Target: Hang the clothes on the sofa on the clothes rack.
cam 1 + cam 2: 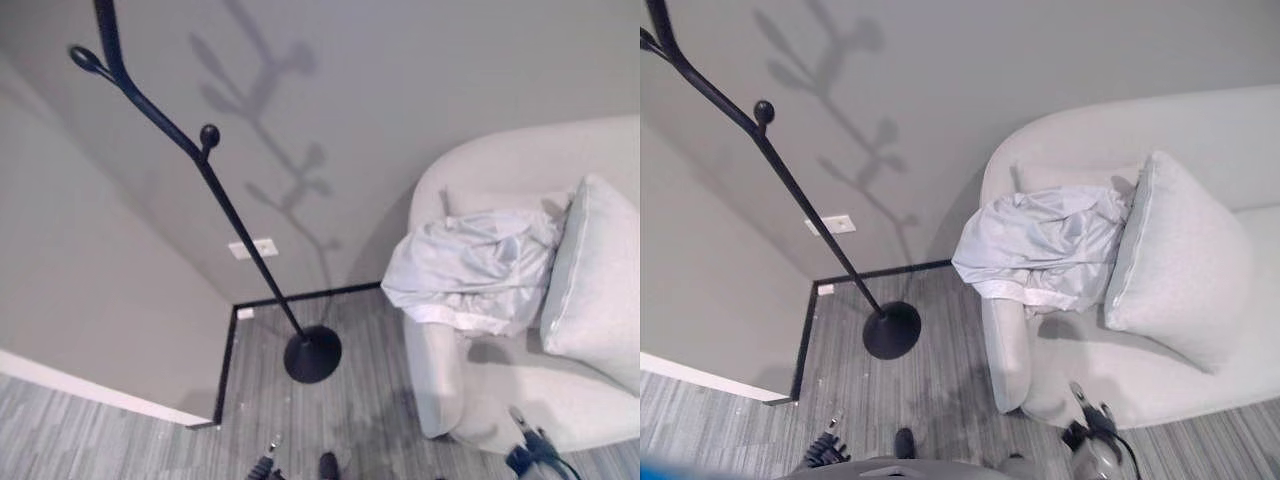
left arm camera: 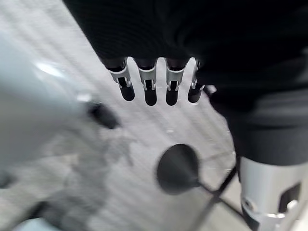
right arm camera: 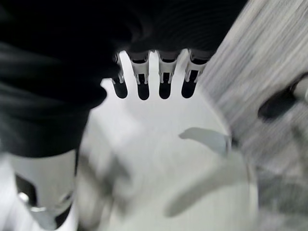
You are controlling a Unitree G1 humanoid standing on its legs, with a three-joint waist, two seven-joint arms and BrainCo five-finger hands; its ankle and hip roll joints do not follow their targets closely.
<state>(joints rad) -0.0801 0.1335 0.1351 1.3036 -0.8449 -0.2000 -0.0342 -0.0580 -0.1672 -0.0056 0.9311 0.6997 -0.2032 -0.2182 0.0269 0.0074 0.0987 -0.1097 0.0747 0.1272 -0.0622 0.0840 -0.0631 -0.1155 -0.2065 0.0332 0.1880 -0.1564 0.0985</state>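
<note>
Left eye view: pale garment draped over sofa arm; both hands loose-fingered, empty.

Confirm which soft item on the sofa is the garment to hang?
The crumpled pale-blue garment draped over the sofa armrest. The other is a plump square cushion, smooth-faced and upright against the backrest.

Matt black metal clothes rack — smooth, pale, silky clothes (crumpled) on a soft fabric sofa
</note>
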